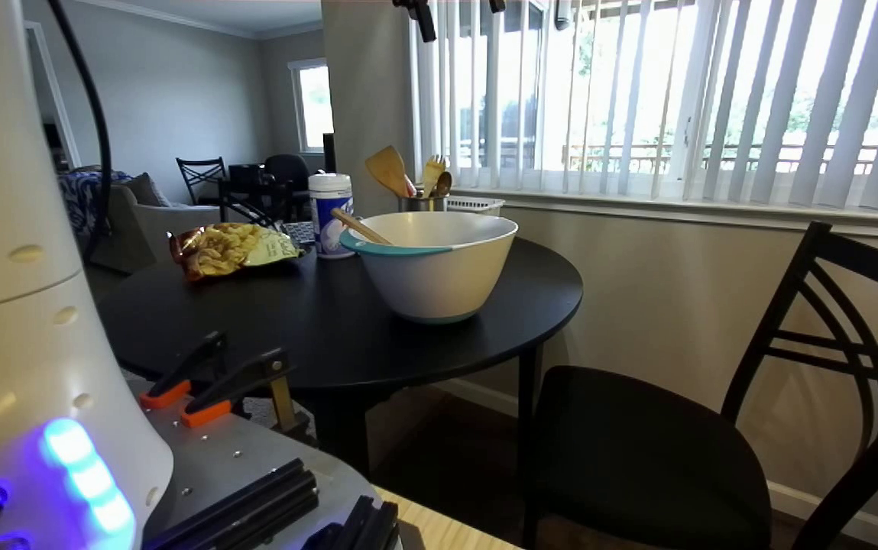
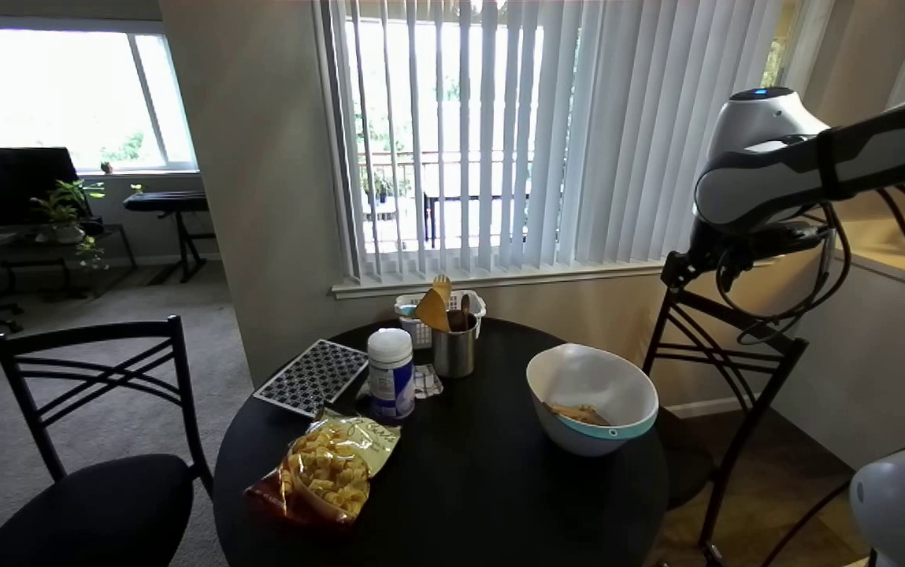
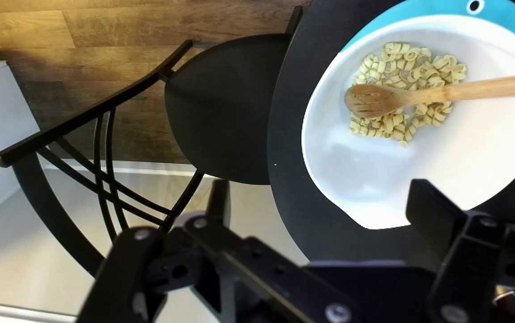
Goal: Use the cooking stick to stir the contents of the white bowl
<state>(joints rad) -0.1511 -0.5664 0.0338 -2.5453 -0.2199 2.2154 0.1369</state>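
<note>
The white bowl [image 1: 439, 279] with a teal rim section stands on a round black table; it also shows in an exterior view [image 2: 570, 437] and the wrist view [image 3: 365, 179]. The wooden cooking stick [image 3: 486, 88] leans in it, slotted head on pale curly pasta [image 3: 412, 67], handle across the teal rim in an exterior view [image 1: 362, 228]. It also shows in an exterior view [image 2: 574, 412]. My gripper [image 3: 322, 195] is open and empty, well above the bowl and apart from the stick. Its fingertips show at the top of an exterior view [image 1: 460, 9] and right of the window in an exterior view [image 2: 676, 272].
On the table [image 2: 484, 504] are an open snack bag [image 2: 326, 472], a wipes canister [image 2: 391, 374], a metal utensil holder [image 2: 454, 350] and a white basket [image 2: 420, 331]. A black chair [image 3: 221, 107] stands beside the table near the bowl. A window with blinds is behind.
</note>
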